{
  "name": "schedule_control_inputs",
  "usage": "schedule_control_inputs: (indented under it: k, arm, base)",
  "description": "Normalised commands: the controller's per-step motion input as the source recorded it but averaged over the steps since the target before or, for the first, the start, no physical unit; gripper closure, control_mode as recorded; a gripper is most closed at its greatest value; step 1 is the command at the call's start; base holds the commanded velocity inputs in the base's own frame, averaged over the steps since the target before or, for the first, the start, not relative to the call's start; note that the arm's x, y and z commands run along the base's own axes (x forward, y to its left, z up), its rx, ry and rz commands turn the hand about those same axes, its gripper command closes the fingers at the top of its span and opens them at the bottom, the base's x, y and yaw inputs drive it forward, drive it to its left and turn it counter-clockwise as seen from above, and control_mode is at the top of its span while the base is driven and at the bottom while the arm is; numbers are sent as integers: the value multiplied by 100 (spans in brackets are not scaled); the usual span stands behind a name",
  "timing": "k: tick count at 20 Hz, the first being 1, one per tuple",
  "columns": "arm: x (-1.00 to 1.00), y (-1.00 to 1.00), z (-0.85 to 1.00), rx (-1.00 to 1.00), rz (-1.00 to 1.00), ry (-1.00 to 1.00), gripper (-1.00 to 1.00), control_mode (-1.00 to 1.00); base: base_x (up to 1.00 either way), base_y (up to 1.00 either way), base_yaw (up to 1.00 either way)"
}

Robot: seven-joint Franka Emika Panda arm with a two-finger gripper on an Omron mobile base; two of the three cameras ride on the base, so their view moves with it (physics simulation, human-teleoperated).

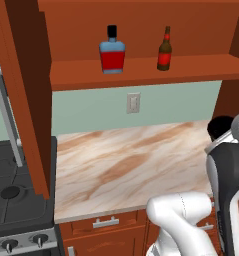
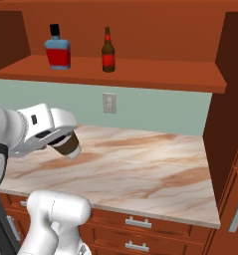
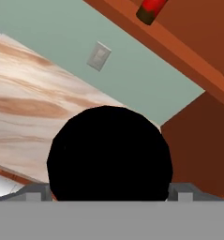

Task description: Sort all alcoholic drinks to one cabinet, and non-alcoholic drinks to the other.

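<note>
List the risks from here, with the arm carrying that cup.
The cup hangs tilted in the gripper above the counter; it could slip out. The squat red bottle and slim brown bottle already stand on the shelf, so shelving the cup there would mix the sorts.

Cabinet shelf [image 1: 141, 72] bears squat red bottle [image 1: 112, 50] and slim brown bottle [image 1: 164, 50], apart

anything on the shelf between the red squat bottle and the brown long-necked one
Nothing: in both base views, bare shelf separates the squat red bottle from the slim brown bottle.
</note>
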Motion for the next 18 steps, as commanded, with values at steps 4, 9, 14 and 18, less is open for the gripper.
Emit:
schedule_control_inputs:
  k: [4, 9, 14, 18]
  arm:
    - [0, 5, 2, 0, 3, -7, 100, -100]
    - [-2, 7, 0, 0, 2, -4, 100, -100]
    - [-1, 6, 0, 0, 0, 0, 100, -100]
    - [0, 6, 0, -1, 0, 1, 100, 100]
  base:
    - [0, 0, 0]
    - [0, 0, 0]
    - [0, 0, 0]
    - [0, 3, 0]
